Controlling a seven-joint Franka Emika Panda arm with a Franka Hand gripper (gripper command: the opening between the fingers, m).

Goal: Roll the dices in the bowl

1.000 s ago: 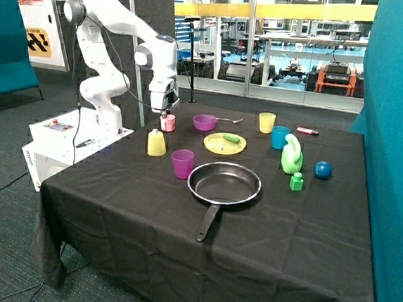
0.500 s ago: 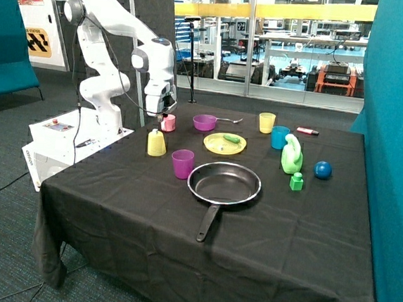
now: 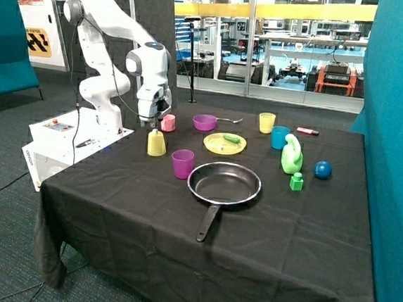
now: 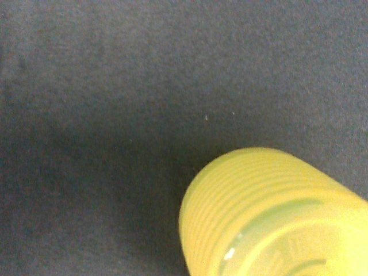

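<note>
I hold my claw [image 3: 149, 122] above the upturned yellow cup [image 3: 157, 143], left of frame centre; I cannot tell its opening. The bowl [image 3: 205, 122] sits upper centre. Centre over the cup before descending.

Arm [image 3: 109, 40] was white, with rounded segments and grey joint caps. A black cable ran along it. Gripper [image 3: 150, 121] was dark below a white wrist.
</note>
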